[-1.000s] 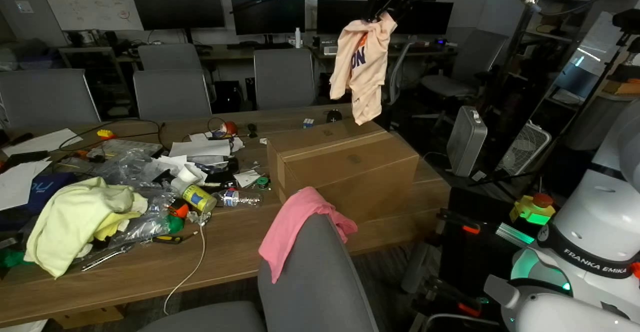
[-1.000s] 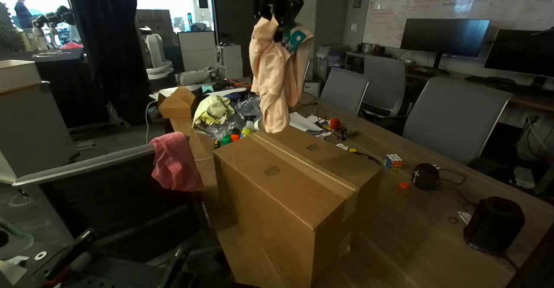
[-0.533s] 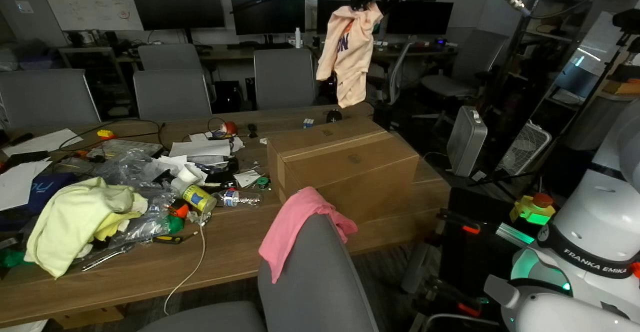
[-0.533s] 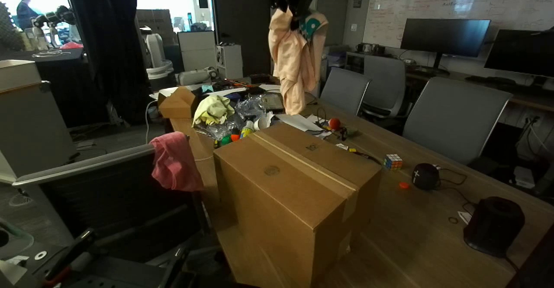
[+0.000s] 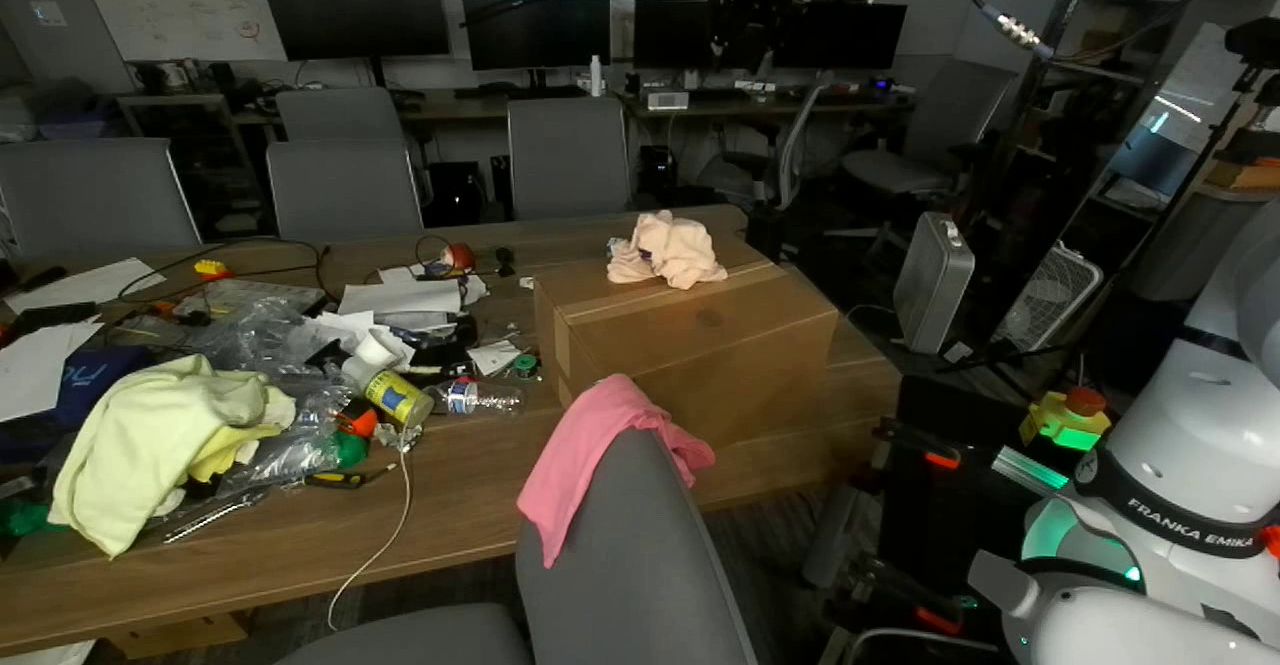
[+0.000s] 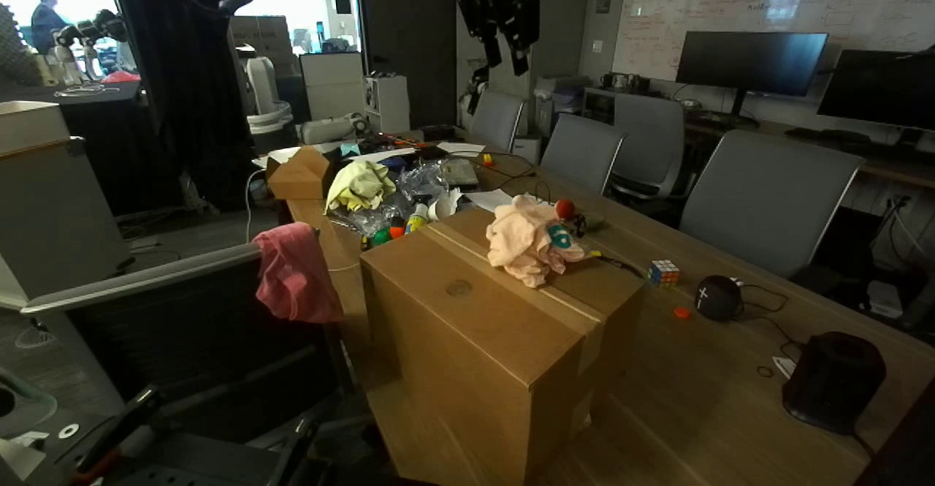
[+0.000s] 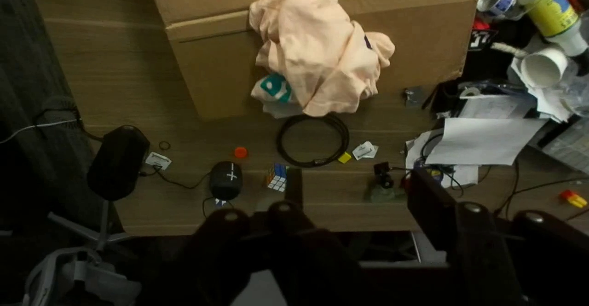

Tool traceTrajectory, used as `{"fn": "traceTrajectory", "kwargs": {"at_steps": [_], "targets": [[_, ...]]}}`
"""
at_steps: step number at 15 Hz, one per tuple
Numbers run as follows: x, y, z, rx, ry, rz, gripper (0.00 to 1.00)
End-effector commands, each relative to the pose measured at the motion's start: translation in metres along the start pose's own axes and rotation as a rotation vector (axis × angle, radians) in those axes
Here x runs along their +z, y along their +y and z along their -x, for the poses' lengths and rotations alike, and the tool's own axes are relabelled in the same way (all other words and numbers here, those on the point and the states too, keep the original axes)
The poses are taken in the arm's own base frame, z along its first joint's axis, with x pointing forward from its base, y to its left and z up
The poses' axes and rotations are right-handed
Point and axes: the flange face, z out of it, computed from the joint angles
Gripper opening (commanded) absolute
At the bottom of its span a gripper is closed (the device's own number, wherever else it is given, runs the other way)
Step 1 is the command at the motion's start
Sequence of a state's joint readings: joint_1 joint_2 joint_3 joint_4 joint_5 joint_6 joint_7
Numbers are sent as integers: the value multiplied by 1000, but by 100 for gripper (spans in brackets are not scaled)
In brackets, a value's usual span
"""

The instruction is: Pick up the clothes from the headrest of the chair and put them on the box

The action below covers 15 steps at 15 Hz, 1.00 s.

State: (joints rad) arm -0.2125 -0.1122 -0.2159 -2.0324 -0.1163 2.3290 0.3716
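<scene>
A peach shirt [image 6: 532,241] lies crumpled on top of the cardboard box [image 6: 453,354], towards the side away from the chair. Over the headrest of the grey chair [image 5: 635,555] hangs a pink cloth [image 5: 605,435], seen in both exterior views. My gripper [image 6: 508,66] is high above the table and well clear of the shirt, its fingers spread. In the wrist view the same gripper [image 7: 358,188] has a wide gap between its fingers and holds nothing, and the shirt [image 7: 322,48] rests partly over the box's edge there.
Beside the box the table holds clutter: a yellow cloth [image 5: 165,435], a bottle [image 5: 480,397], papers [image 5: 400,295] and plastic wrap. A Rubik's cube [image 6: 663,272], a small speaker [image 6: 718,297] and a larger black speaker [image 6: 833,382] stand on the box's far side. Several grey chairs line the table.
My gripper has opened and let go of the peach shirt, which has dropped from the air onto the box. Before that, the arm carried it farther across the box. The pink cloth stays put.
</scene>
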Motion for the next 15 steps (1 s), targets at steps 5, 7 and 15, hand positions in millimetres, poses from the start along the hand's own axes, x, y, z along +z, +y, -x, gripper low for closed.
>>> {"fn": "traceTrajectory", "kwargs": {"at_steps": [5, 7, 15], "targets": [[36, -39, 90, -309, -311, 42, 100], [46, -54, 121, -397, -402, 56, 100], [70, -112, 237, -754, -712, 178, 100]]}}
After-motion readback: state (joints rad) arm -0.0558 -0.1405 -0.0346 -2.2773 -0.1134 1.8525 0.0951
